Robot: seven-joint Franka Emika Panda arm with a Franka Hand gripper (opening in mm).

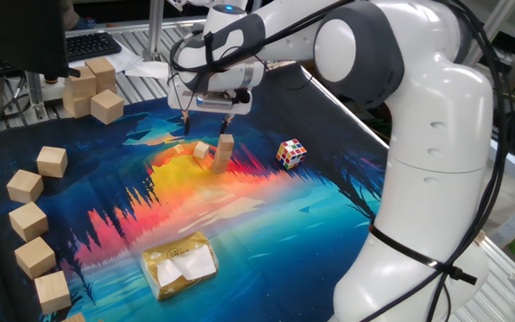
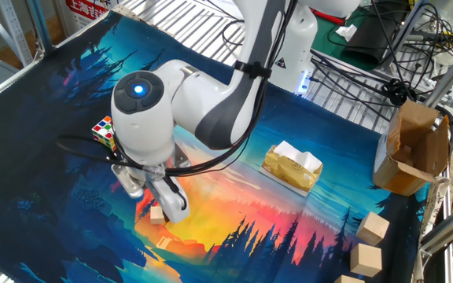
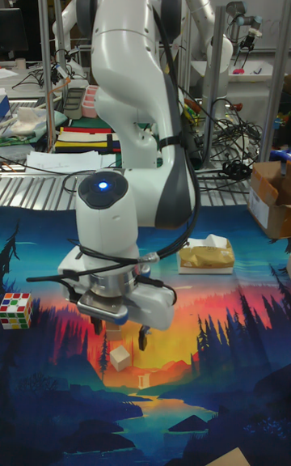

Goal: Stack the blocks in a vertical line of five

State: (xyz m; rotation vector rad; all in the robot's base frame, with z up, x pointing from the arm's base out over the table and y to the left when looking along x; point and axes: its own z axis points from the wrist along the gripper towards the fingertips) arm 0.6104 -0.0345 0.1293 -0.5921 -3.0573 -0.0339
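Observation:
A short upright stack of small tan blocks stands on the orange part of the mat, with one loose block tilted just to its left. My gripper hovers above and slightly behind them, open and holding nothing. In the tall fixed view the gripper hangs with its fingers spread on either side of a tan block lying below. The other fixed view shows a block by the wrist, which hides most of the fingers.
A multicoloured puzzle cube lies right of the stack. Several larger pale wooden cubes line the mat's left edge, with more at the back left. A gold tissue packet lies near the front. A cardboard box stands on the mat's edge.

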